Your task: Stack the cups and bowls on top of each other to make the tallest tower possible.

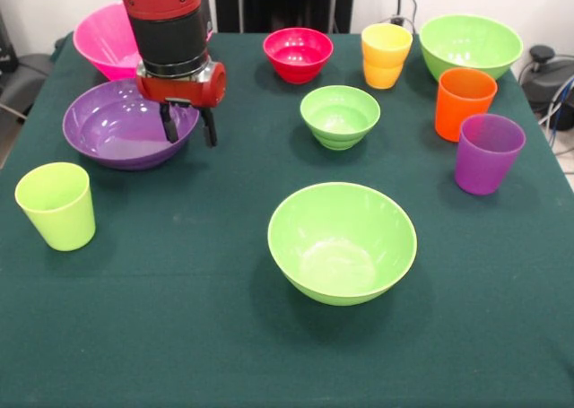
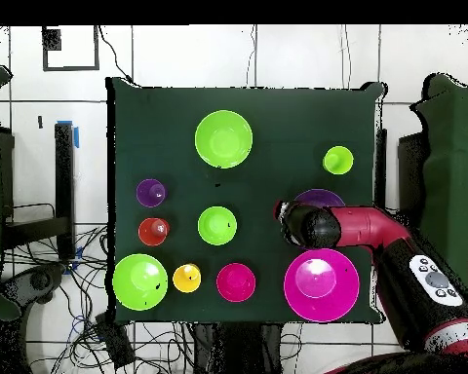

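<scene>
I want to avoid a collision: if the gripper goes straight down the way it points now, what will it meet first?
Most likely the wide shallow purple plastic bowl: the gripper points down over its right rim, jaws a little apart. Whether it meets the rim or the inside is unclear.

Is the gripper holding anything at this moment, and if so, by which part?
Nothing is held: the gripper hangs open over the purple bowl's rim.

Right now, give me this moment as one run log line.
stage: nothing stacked | gripper: open, over purple bowl rim | pink bowl: behind it | cups and other bowls: apart on table
</scene>
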You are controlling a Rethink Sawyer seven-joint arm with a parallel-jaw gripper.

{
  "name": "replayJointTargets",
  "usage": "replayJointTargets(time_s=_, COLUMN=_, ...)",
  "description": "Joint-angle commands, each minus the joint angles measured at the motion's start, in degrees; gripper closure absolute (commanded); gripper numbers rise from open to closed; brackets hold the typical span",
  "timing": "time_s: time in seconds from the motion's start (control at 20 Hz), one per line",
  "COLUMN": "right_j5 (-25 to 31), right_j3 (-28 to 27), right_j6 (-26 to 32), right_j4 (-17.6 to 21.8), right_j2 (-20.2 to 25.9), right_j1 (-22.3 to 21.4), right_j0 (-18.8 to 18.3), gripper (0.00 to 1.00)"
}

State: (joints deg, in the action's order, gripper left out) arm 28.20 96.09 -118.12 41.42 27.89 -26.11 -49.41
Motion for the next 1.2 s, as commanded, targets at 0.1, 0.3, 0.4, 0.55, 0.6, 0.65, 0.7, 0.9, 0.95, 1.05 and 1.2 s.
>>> replayJointTargets(time_s=0.1, right_j5=5.23, right_j3=-3.76, right_j6=15.39, right_j4=5.17, right_j2=1.56, right_j1=1.61, right_j0=1.03, gripper=0.00)
replayJointTargets(time_s=0.3, right_j5=6.49, right_j3=-6.06, right_j6=16.34, right_j4=5.15, right_j2=1.53, right_j1=2.76, right_j0=1.20, gripper=0.00)
replayJointTargets(time_s=0.4, right_j5=7.03, right_j3=-7.32, right_j6=16.80, right_j4=5.09, right_j2=1.61, right_j1=3.46, right_j0=1.33, gripper=0.00)
replayJointTargets(time_s=0.55, right_j5=7.19, right_j3=-8.14, right_j6=16.72, right_j4=5.06, right_j2=1.51, right_j1=3.78, right_j0=1.66, gripper=0.00)
replayJointTargets(time_s=0.6, right_j5=7.57, right_j3=-8.45, right_j6=16.84, right_j4=4.88, right_j2=1.57, right_j1=3.88, right_j0=1.78, gripper=0.00)
replayJointTargets(time_s=0.65, right_j5=6.94, right_j3=-7.23, right_j6=16.25, right_j4=4.85, right_j2=1.51, right_j1=3.35, right_j0=1.66, gripper=0.00)
replayJointTargets(time_s=0.7, right_j5=6.83, right_j3=-6.96, right_j6=16.03, right_j4=4.65, right_j2=1.63, right_j1=3.15, right_j0=1.65, gripper=0.00)
replayJointTargets(time_s=0.9, right_j5=8.23, right_j3=-6.45, right_j6=15.62, right_j4=3.38, right_j2=1.86, right_j1=1.90, right_j0=1.91, gripper=0.00)
replayJointTargets(time_s=0.95, right_j5=8.12, right_j3=-6.27, right_j6=15.37, right_j4=3.41, right_j2=1.73, right_j1=1.77, right_j0=1.89, gripper=0.00)
replayJointTargets(time_s=1.05, right_j5=7.59, right_j3=-5.90, right_j6=14.92, right_j4=3.62, right_j2=1.61, right_j1=1.58, right_j0=1.85, gripper=0.00)
replayJointTargets(time_s=1.2, right_j5=6.73, right_j3=-5.53, right_j6=14.25, right_j4=4.10, right_j2=1.38, right_j1=1.07, right_j0=2.03, gripper=1.00)
